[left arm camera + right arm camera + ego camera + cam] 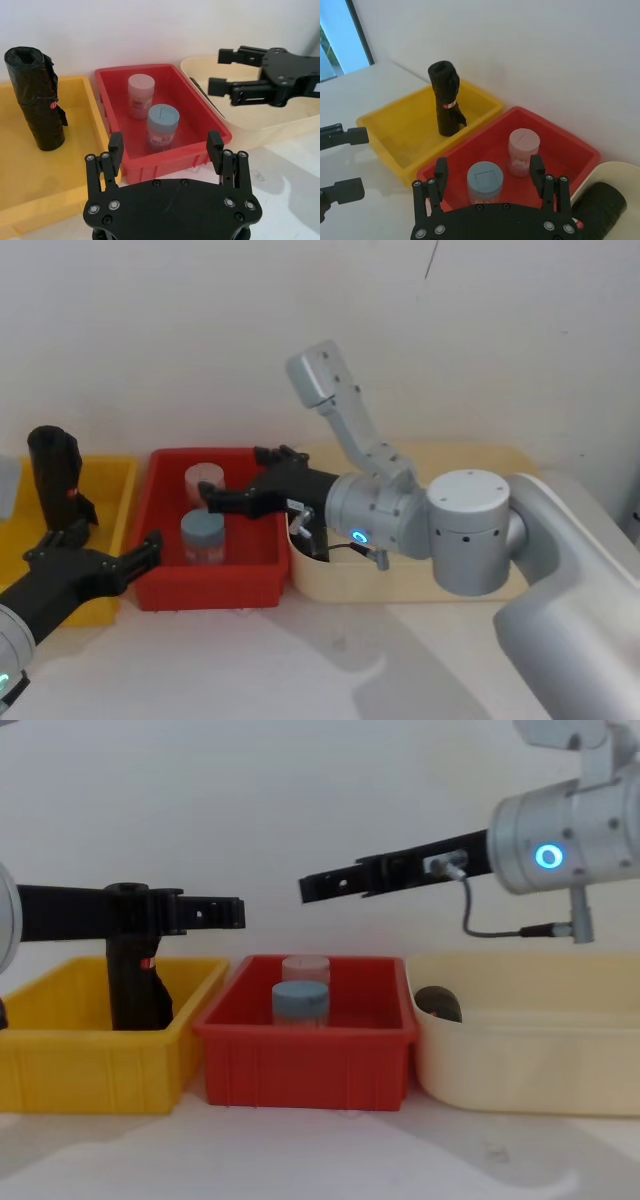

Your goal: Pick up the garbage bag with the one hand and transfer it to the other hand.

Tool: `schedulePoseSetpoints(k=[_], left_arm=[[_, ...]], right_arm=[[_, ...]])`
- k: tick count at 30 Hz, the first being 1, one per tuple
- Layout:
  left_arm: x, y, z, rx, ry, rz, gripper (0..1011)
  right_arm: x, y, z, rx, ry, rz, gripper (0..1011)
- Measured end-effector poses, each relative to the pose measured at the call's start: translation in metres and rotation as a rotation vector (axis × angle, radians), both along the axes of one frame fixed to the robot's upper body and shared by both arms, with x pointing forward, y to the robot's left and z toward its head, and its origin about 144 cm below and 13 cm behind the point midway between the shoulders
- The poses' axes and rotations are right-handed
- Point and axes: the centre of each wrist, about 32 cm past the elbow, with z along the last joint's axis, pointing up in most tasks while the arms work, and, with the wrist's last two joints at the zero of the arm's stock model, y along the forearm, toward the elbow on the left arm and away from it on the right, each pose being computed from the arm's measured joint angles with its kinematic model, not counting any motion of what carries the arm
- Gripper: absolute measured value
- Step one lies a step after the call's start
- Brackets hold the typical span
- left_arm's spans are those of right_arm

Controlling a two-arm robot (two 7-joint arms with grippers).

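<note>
The garbage bag, a thick black roll, lies in the cream tub at the right, and its end shows in the chest view. My right gripper, on the blue-ringed arm, is open and empty. It reaches left above the red bin, away from the bag. My left gripper is also open and empty. It hovers by the front of the yellow bin, pointing toward the red bin, far from the cream tub.
A slimmer black roll with a small red mark stands upright in the yellow bin. The red bin holds two jars, one with a pale lid and one with a blue-grey lid. The wall is close behind the bins.
</note>
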Motion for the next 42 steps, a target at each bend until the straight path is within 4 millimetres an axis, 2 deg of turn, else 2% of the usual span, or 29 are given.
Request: schedulePoseSetpoints(k=[18,42], left_arm=[[0.000,0.000,0.000,0.000,0.001,0.000,1001],[0.000,0.000,0.000,0.000,0.001,0.000,1001]], right_arm=[[0.019,0.029,-0.008,-0.114,0.030,0.062,1000],[0.045,0.044,-0.023,-0.173,0.125,0.010,1000]])
